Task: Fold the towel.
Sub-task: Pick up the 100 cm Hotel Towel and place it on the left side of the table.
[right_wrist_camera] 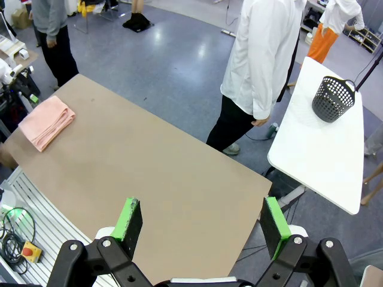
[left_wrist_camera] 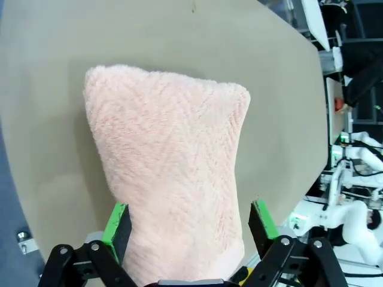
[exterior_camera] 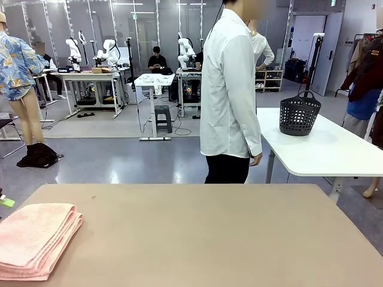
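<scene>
Hovering over the towel, my left gripper has its jaws spread wide, holding nothing. The towel lies folded in layers at the left edge of the table. It looks soft, light and limp; I would pinch a corner edge.

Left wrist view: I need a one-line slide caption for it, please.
Open left gripper poised over the folded salmon-pink towel lying on the tan table.

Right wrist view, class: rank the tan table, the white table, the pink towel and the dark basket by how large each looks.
1. Tan table
2. White table
3. and 4. Towel and basket: they look alike, so unranked.
</scene>
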Motion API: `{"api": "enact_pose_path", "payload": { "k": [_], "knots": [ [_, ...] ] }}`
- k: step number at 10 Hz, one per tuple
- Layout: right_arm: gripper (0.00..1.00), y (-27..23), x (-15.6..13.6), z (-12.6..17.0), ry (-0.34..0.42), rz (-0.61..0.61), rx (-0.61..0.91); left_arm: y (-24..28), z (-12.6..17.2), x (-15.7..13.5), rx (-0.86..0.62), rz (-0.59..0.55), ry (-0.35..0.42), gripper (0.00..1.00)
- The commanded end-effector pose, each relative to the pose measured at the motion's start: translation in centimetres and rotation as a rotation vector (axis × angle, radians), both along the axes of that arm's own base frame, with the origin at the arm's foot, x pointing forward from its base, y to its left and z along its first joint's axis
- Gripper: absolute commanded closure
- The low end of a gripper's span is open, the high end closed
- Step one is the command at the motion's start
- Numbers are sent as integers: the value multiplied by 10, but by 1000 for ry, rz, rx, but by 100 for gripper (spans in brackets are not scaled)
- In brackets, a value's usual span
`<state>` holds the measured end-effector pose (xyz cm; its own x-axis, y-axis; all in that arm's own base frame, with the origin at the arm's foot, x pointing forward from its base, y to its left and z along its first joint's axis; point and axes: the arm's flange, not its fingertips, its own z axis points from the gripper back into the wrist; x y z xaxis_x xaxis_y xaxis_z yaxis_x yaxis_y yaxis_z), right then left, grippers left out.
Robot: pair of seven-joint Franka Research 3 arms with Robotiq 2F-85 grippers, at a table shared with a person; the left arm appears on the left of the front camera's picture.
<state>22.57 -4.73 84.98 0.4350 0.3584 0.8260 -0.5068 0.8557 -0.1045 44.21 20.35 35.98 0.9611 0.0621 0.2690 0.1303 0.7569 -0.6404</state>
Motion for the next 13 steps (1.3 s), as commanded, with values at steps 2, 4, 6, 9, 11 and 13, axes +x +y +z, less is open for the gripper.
{"api": "enact_pose_path", "payload": {
  "k": [2,4,6,9,11,13],
  "knots": [
    [0,0,1,1,1,-11,-1,-14,25,-11,0,-11,15,0],
    [0,0,1,1,1,-11,-1,1,13,-2,17,6,-8,0],
    [0,0,1,1,1,-11,-1,1,13,-2,17,6,-8,0],
    [0,0,1,1,1,-11,-1,1,13,-2,17,6,-8,0],
    [0,0,1,1,1,-11,-1,1,13,-2,17,6,-8,0],
    [0,0,1,1,1,-11,-1,1,13,-2,17,6,-8,0]
  ]
}}
